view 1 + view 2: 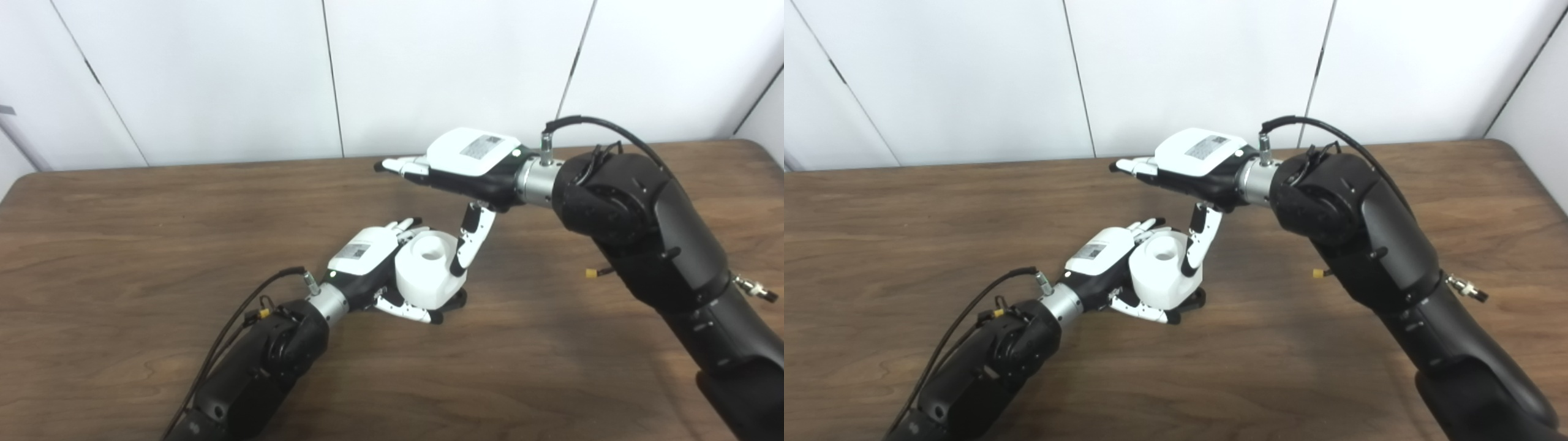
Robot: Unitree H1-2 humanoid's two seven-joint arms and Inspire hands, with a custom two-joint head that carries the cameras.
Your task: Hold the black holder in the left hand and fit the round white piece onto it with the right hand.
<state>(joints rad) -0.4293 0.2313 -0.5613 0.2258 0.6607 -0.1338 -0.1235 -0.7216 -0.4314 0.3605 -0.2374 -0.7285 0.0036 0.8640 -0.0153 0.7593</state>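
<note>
nearest the camera, the left hand is lying low on the wooden table, fingers grasping the round white piece from its nine o'clock side, thumb curling under the front. the black holder is showing only as a dark sliver beneath the piece at about five o'clock, so the piece is looking already seated on it; how fully it is sitting cannot be told. farther back, at one o'clock from the piece, the right hand is hovering with fingers released and stretched flat, its thumb hanging down and touching or just grazing the piece's right side. judging from this, the fitting is mostly done, with only a final press or letting go left. the piece is looking like smooth matte plastic, a squat cylinder with a round recess on top; the table is dark, grained wood.
</note>
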